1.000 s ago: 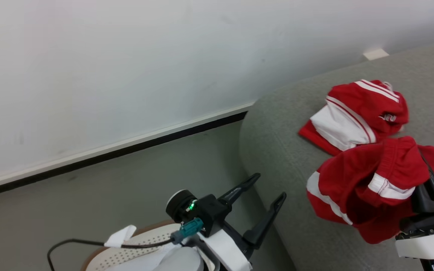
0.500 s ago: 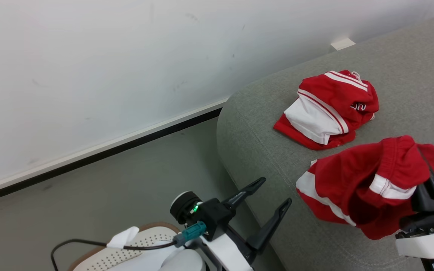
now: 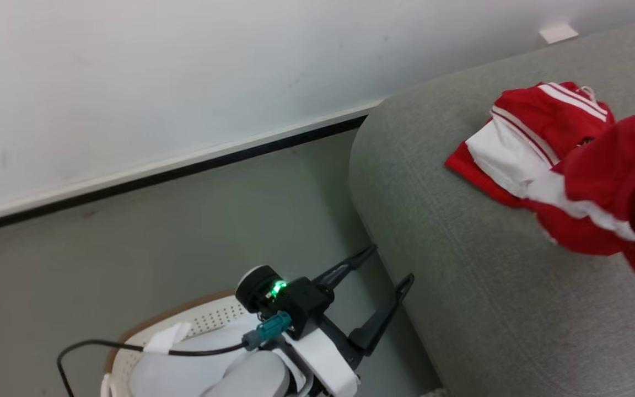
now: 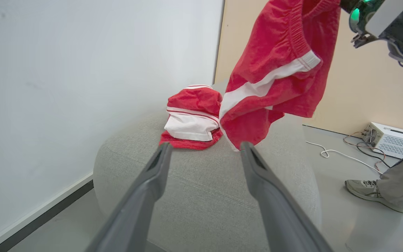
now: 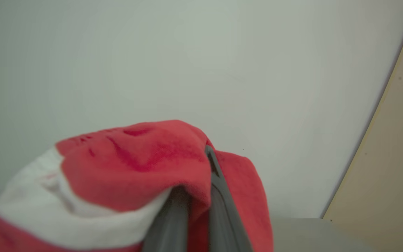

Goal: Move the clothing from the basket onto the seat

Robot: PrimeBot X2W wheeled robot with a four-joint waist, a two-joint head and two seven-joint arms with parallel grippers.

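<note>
- the bunched garment [image 3: 532,138], soft red cloth with a white panel, lies on the seat [image 3: 461,286], which is grey woven upholstery with a rounded corner.
- the hanging garment [image 3: 615,204], second of two, droops over the seat, pinched between the nearly closed fingers of the right gripper [image 5: 198,196].
- the left gripper [image 3: 390,264] is spread wide and empty beside the seat.
- one basket [image 3: 207,320], perforated cream plastic with a brown rim.

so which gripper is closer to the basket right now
Left. The left gripper hangs open just past the basket, beside the seat. The right gripper is up over the seat, shut on a red garment hanging from it.
</note>
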